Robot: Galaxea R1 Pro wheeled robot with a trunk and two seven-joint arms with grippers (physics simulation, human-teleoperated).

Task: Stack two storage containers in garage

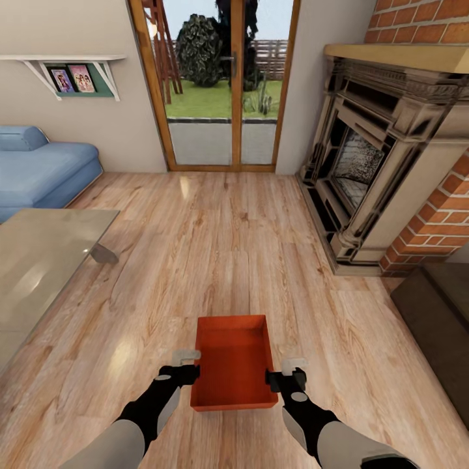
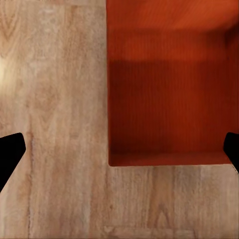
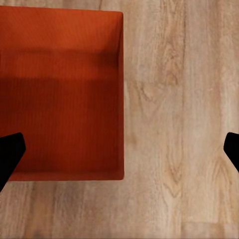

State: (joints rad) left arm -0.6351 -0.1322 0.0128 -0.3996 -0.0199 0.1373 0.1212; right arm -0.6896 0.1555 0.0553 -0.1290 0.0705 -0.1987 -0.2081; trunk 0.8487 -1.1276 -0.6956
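Observation:
One orange-red storage container point(image 1: 233, 365) sits on the living room's light wood-plank floor point(image 1: 215, 247), just in front of me. My left gripper point(image 1: 187, 365) is open over its left long wall, and my right gripper point(image 1: 285, 370) is open over its right long wall. In the left wrist view the container point(image 2: 169, 99) lies below the left gripper point(image 2: 119, 152), with one dark finger point(image 2: 10, 154) out over the planks and the other over the bin's inside. The right wrist view mirrors this: the right gripper point(image 3: 119, 152) is spread across the wall of the container point(image 3: 59, 99).
A glass table point(image 1: 39, 260) stands at the left with a blue sofa point(image 1: 45, 169) behind it. The brick fireplace point(image 1: 365, 169) fills the right side, and a dark low block point(image 1: 443, 319) lies near it. Wood-framed glass doors point(image 1: 221, 85) are straight ahead.

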